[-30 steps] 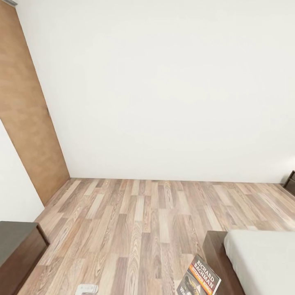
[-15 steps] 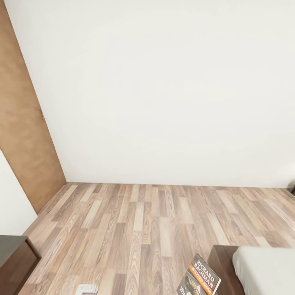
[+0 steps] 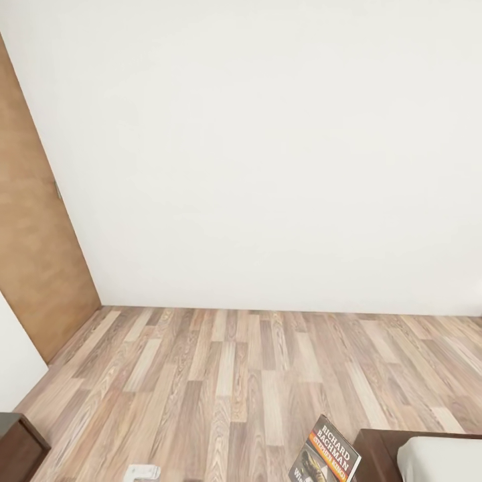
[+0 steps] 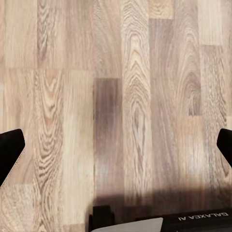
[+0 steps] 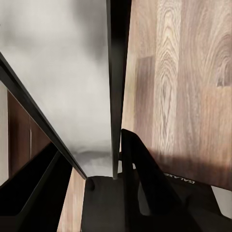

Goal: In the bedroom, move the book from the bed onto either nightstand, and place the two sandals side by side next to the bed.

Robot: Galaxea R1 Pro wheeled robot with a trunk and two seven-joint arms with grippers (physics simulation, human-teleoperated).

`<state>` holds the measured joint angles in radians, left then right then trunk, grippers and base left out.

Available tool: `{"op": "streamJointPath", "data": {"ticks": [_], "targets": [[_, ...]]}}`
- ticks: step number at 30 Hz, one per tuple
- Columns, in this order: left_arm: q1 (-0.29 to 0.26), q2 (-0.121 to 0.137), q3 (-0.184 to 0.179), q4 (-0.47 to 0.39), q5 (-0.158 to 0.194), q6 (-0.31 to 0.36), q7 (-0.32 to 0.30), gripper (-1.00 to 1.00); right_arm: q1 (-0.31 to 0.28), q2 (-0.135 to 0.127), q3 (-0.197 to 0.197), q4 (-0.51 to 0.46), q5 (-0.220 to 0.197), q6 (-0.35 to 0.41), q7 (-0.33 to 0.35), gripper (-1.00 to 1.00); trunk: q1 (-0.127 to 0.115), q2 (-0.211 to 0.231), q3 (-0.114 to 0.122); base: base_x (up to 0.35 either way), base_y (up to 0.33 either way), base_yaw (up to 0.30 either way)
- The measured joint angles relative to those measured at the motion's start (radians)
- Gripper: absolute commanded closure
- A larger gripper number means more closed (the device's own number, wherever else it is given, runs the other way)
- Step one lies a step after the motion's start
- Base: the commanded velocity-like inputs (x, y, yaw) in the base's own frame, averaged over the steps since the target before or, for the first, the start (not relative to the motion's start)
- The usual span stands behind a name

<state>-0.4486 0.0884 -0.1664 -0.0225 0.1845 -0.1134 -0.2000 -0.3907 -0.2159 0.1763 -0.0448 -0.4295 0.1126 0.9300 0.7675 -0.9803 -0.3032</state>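
Note:
The book (image 3: 325,454), with its dark cover, orange band and white "Richard Bachman" lettering, stands upright at the bottom of the head view. My right gripper (image 5: 114,157) is shut on it, and in the right wrist view the book (image 5: 116,72) appears edge-on between the dark fingers (image 5: 140,188). A corner of the bed (image 3: 438,458), with a pale mattress on a dark frame, sits at the lower right. Over bare floor planks, my left gripper (image 4: 116,150) is open and empty. The sandals are out of view.
A corner of a low dark brown cabinet (image 3: 19,447), perhaps the nightstand, shows at the lower left. A tan wood panel (image 3: 33,268) stands on the left, next to the white wall (image 3: 268,154). Brown plank floor (image 3: 234,375) stretches ahead.
The whole head view has shifted. The bed and the cabinet have slid toward the lower corners, and the floor's far edge sits lower. The book keeps its place in the picture.

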Motion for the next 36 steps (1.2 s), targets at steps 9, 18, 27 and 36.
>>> {"op": "streamJointPath", "data": {"ticks": [9,18,27,36], "targets": [[0.000,0.000,0.000,0.000,0.000,-0.001,0.000,-1.00,0.000,0.000,0.000,0.000,0.000,0.000,0.000,1.00,0.000,0.000,0.000,0.331,0.000,0.000],[0.000,0.000,0.000,0.000,0.000,-0.001,0.000,-1.00,0.000,0.000,0.000,0.000,0.000,0.000,0.000,1.00,0.000,0.000,0.000,0.330,0.000,0.000],[0.000,0.000,0.000,0.000,0.000,-0.002,0.000,-1.00,0.000,0.000,0.000,0.000,0.000,0.000,0.000,1.00,0.000,0.000,0.000,0.331,0.000,0.000],[0.000,-0.001,0.000,0.000,0.000,0.000,-0.001,-1.00,0.000,0.000,0.000,0.000,0.000,0.000,0.000,1.00,0.000,0.000,0.000,0.330,0.000,0.000]]}}
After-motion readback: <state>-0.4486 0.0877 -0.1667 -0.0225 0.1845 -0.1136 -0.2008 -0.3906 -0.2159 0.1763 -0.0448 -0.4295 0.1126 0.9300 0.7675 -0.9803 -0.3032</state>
